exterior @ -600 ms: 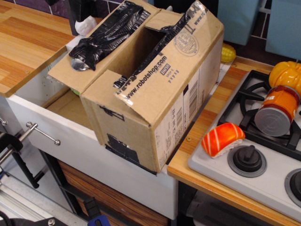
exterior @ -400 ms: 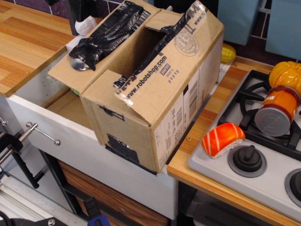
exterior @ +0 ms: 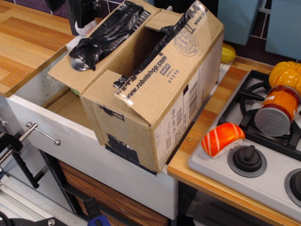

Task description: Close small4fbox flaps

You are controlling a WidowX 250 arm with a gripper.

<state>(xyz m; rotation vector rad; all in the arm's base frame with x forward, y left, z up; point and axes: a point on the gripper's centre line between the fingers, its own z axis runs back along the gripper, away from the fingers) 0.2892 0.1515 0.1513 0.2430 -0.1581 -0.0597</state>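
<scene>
Kitchen mock-up, wood surface (exterior: 28, 44) at upper left, white drawer front (exterior: 89, 155) w/ metal handle (exterior: 42, 133) below, stove (exterior: 254, 155) at right. Dark arm part at top edge, upper left; jaws (exterior: 84, 14) only partly in frame there, dark and cut off by the edge, so can't tell how far open or if holding anything.

small4fbox (exterior: 150, 94) sits just below and to the right of the jaws, resting in the open drawer, tilted, its right side against the wood counter edge (exterior: 207, 136). Top is open: dark interior visible. flaps (exterior: 101, 44) not closed. Flap nearest the jaws is folded outward, lying roughly flat, covered w/ crumpled glossy black tape (exterior: 110, 30), a shiny metallic bit at its lower tip. Far flap from the jaws, on the right, slopes down toward the box side, clear tape w/ "www.robotshop.com" print along its edge (exterior: 141, 77). Front short flap near lower left looks folded in, partly over the opening. Back flap at top hard to read. Barcode label (exterior: 192, 99) on right side wall, black tape patch (exterior: 120, 143) on front wall.

Away from the jaws, right side: sushi toy (exterior: 222, 139) on stove edge beside a black knob (exterior: 247, 159), orange can (exterior: 276, 110) lying on the burner grate, yellow-orange pumpkin-like item (exterior: 285, 73) behind it, yellow item (exterior: 228, 52) behind the box.
</scene>
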